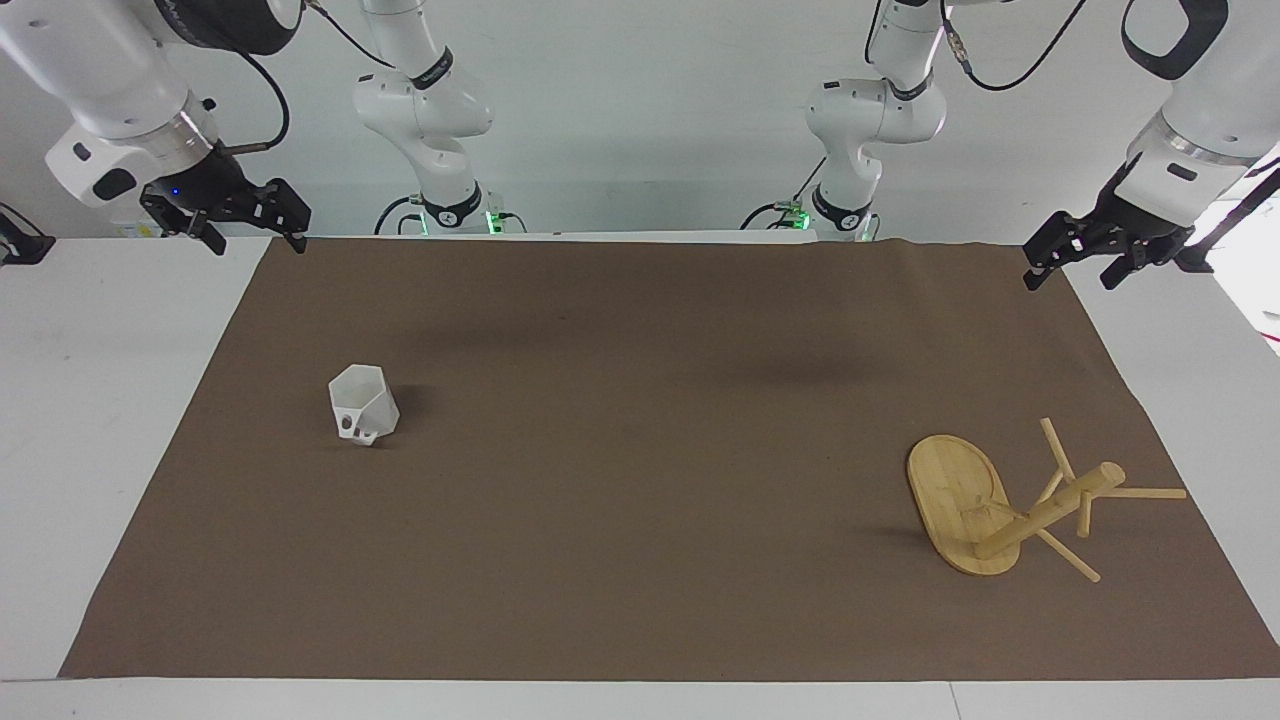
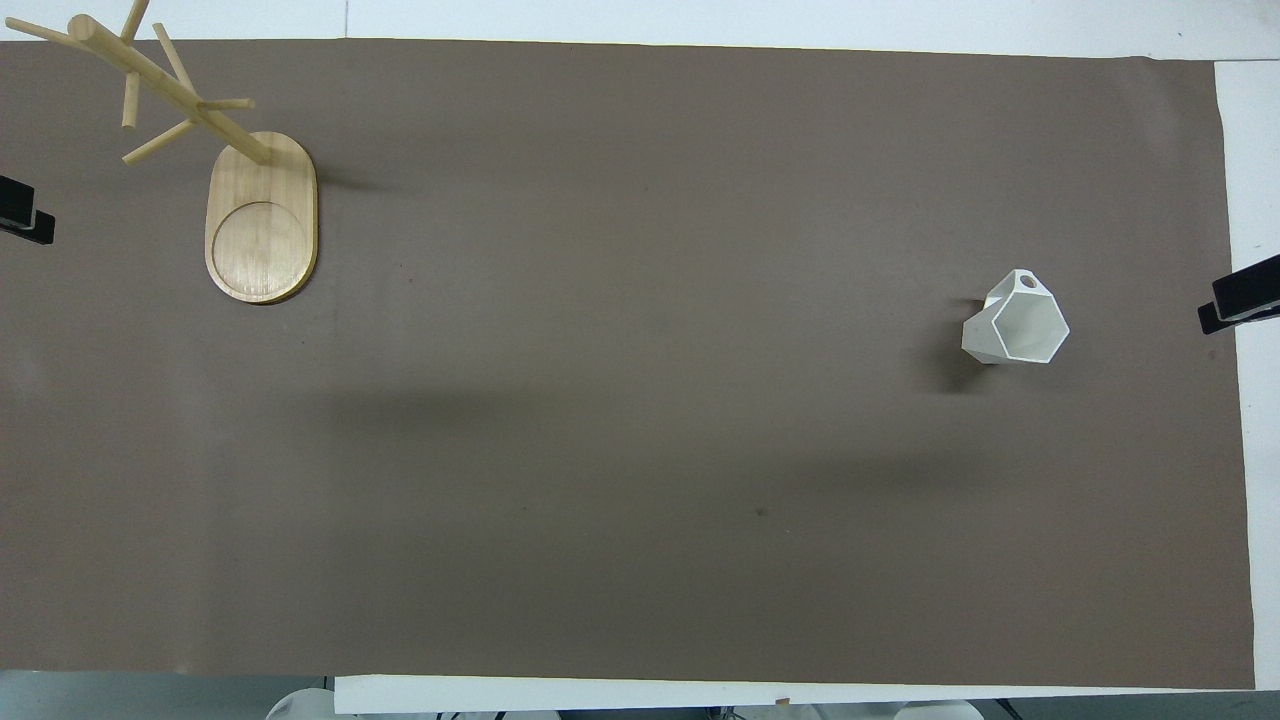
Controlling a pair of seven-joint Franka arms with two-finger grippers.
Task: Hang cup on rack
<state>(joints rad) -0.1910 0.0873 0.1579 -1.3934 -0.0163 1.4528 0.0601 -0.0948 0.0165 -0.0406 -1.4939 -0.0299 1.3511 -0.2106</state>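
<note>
At the left-centre of the facing view, on the brown mat (image 1: 640,560) that covers the surface: item one, the cup (image 1: 363,405). White, faceted, upright on its narrow base, handle turned away from the robots. It sits toward the right arm's end, well apart from everything else. I judge it light, rigid and somewhat slick; the narrow base suggests it will tip if nudged sideways. I would take hold across the rim wall, away from the handle, so the handle loop stays free for a peg.

Item two, lower right of the same view: the rack (image 1: 1000,510). Pale wood with an oval base, a post and thin pegs, standing toward the left arm's end. In the overhead view it occupies the upper left corner (image 2: 260,215). I judge the pegs stiff but slender, and the stand light enough to shift if bumped.

Item three: right pincer (image 1: 228,215), upper left of the facing view, raised over the mat's edge, fingers spread, holding nothing.

Item four: left pincer (image 1: 1078,258), upper right, raised over the mat's corner, fingers parted, holding nothing.

Neither arm has engaged the cup; nothing of the task is done yet.
</note>
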